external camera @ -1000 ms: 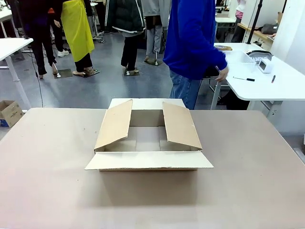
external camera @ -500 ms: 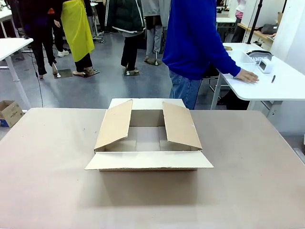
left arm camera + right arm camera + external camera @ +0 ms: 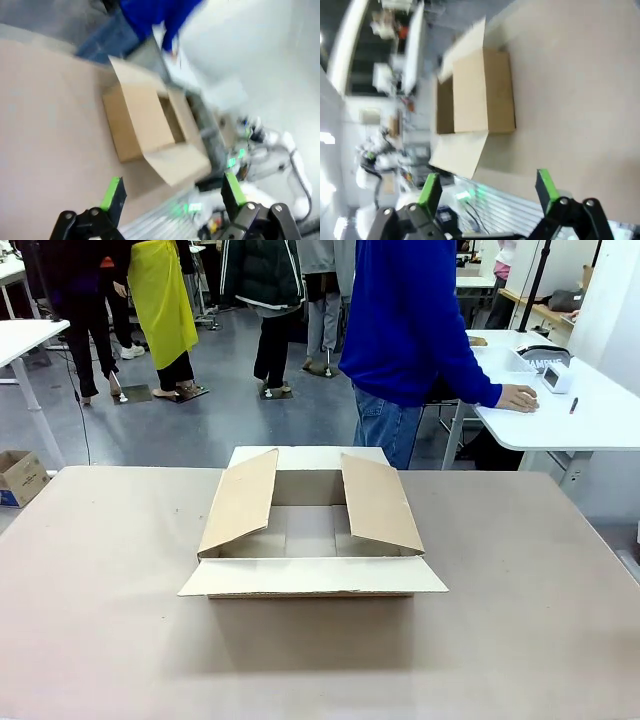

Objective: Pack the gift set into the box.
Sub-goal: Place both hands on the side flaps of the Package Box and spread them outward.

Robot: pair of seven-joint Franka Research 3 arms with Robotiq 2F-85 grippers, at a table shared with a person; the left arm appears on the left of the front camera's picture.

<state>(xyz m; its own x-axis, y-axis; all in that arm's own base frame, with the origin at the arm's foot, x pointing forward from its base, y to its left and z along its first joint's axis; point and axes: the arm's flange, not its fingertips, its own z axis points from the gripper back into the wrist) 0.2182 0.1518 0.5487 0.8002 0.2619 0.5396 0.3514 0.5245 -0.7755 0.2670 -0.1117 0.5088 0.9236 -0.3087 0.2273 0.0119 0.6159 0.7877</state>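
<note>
The box [image 3: 312,530] stands open in the middle of the brown table [image 3: 100,620], side flaps tilted inward, front and back flaps folded out, with nothing inside. The gift set lies on a white side table [image 3: 600,425] at the far right: the basket [image 3: 505,360], the grey "CAMPUS" pouch [image 3: 546,360], the small white box [image 3: 556,377] and a black pen [image 3: 573,405]. A person in blue rests a hand [image 3: 518,397] on that table. My left gripper [image 3: 173,192] is open, well above the table and back from the box [image 3: 150,125]. My right gripper [image 3: 487,189] is open too, with the box [image 3: 480,92] far off.
A much smaller brown carton [image 3: 18,476] sits on the floor at the left. Another white table [image 3: 25,335] stands at the far left. Several people stand in the background. Bare tabletop surrounds the box on all sides.
The person's arm has stretched out to the white side table, and the hand now lies where a black pen was lying. The box has not moved.
</note>
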